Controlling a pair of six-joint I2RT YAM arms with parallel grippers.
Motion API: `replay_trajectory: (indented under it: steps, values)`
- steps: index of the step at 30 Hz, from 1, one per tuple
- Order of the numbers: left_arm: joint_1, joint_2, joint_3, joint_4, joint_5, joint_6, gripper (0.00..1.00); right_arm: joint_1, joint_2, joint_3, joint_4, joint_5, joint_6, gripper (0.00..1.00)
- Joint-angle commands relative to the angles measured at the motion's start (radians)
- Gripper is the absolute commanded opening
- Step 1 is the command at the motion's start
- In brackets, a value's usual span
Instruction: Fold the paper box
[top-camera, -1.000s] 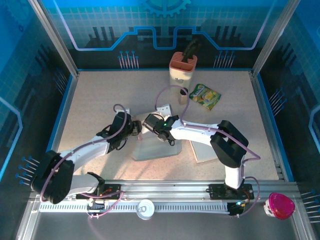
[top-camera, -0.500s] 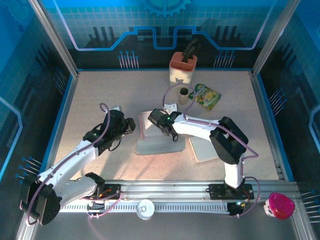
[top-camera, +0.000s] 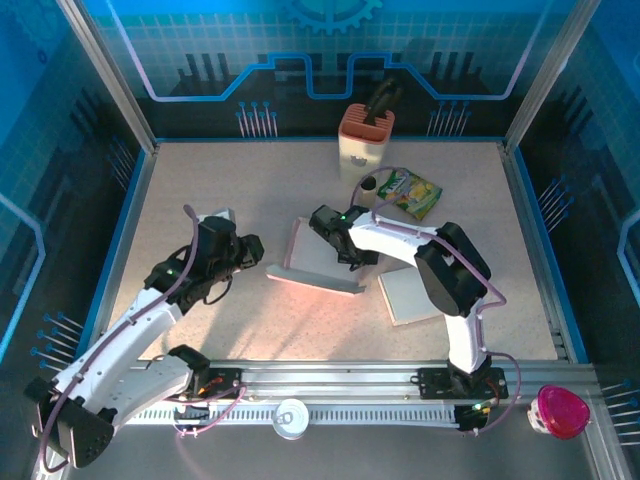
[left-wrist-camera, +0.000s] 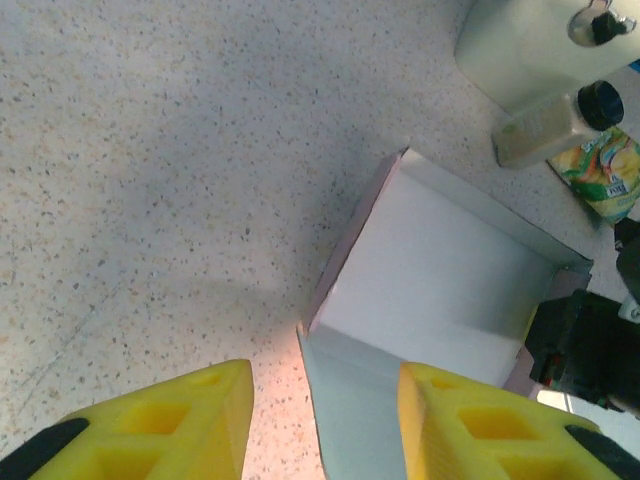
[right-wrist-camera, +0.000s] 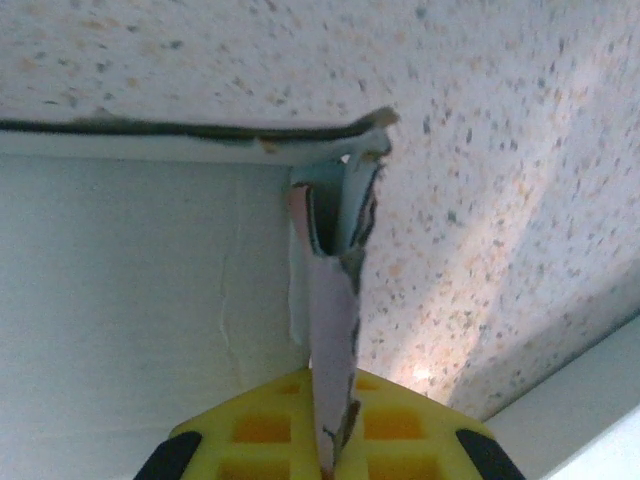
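Since a second ago, the left arm has drawn back to the left, clear of the box. The right arm has carried the box farther and to the right, turning it.

Top external view:
- Paper box (top-camera: 318, 265), partly folded, lies mid-counter with one side wall raised and a flap tilted up at its near edge.
- Right gripper (top-camera: 340, 245) is at the box's far right side, clamped on it.
- Left gripper (top-camera: 255, 248) is left of the box and apart from it.
- Counter (top-camera: 200, 180) is speckled beige.
- Orange-topped holder (top-camera: 365, 135) stands at the far edge.
- Small bottle (top-camera: 367, 185) stands just near of the holder.
- Snack packet (top-camera: 410, 192), green and yellow, lies right of the bottle.
- Flat white panel (top-camera: 415, 292) lies right of the box, under the right arm.
- Pink-lidded tub (top-camera: 558, 410) and round tin (top-camera: 290, 415) sit on the near rail.

Left wrist view:
- Left gripper (left-wrist-camera: 325, 430) has its yellow fingers apart with nothing held between them.
- Paper box (left-wrist-camera: 430, 270) lies ahead, white inside, with its left wall upright.
- Bottle (left-wrist-camera: 550, 125) and packet (left-wrist-camera: 605, 175) lie beyond it.
- Right gripper (left-wrist-camera: 585, 345) shows black at the box's right wall.

Right wrist view:
- Right gripper (right-wrist-camera: 325, 420) has its fingers together, pinching a torn-edged wall of the paper box (right-wrist-camera: 130, 290) at a corner.
- Counter (right-wrist-camera: 500, 150) lies beyond.
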Motion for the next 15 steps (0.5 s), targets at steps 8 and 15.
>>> replay_trajectory:
  steps: [8, 15]
  values:
    - [-0.004, -0.106, 0.055, -0.141, 0.023, 0.012, 0.43, -0.072, -0.047, -0.070, -0.022, -0.261, 0.410, 0.00]
    - [-0.015, -0.113, 0.012, -0.118, 0.088, 0.005, 0.39, -0.108, -0.044, -0.187, 0.128, -0.451, 0.581, 0.07]
